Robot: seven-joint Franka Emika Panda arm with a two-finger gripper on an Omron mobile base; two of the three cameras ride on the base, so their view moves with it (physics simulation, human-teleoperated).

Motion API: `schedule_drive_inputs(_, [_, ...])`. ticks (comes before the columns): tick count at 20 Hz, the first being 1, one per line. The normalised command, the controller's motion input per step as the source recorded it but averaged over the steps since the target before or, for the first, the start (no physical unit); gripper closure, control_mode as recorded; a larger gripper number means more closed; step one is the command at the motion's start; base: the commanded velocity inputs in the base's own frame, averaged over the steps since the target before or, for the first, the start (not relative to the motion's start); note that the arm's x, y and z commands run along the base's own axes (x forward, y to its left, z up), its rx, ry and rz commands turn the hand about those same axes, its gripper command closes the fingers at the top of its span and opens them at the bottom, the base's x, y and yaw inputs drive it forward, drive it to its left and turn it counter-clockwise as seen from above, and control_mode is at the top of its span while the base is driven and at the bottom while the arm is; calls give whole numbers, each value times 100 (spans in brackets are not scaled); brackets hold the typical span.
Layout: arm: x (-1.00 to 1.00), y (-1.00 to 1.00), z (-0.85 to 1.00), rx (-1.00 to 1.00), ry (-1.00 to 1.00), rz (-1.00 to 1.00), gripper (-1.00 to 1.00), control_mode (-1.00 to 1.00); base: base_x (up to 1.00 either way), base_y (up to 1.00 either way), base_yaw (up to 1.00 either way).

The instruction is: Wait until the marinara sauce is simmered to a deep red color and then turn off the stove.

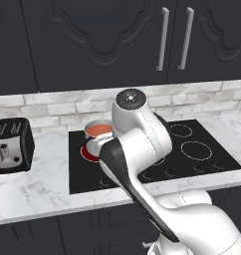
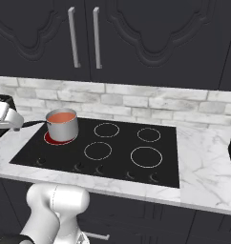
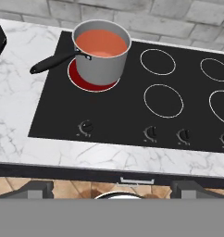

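Spread jaws well short of stove, sauce.

One stove sits in the desk, with five white ring burners marked on it — the one under the pan glows red. Five dark knobs line its front in the right base view. One steel saucepan holds one pool of marinara sauce. One toaster — two cabinet handles above.
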Motion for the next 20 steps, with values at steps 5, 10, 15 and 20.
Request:
schedule_drive_inputs(5, [0, 0, 0, 0, 0, 0, -100, -100, 0, 0, 0])
schedule_drive_inputs(10, [0, 0, 0, 0, 0, 0, -100, -100, 0, 0, 0])
schedule_drive_inputs(15, [0, 0, 0, 0, 0, 0, -100, -100, 0, 0, 0])
schedule_drive_inputs(20, [0, 0, 0, 0, 0, 0, -100, -100, 0, 0, 0])
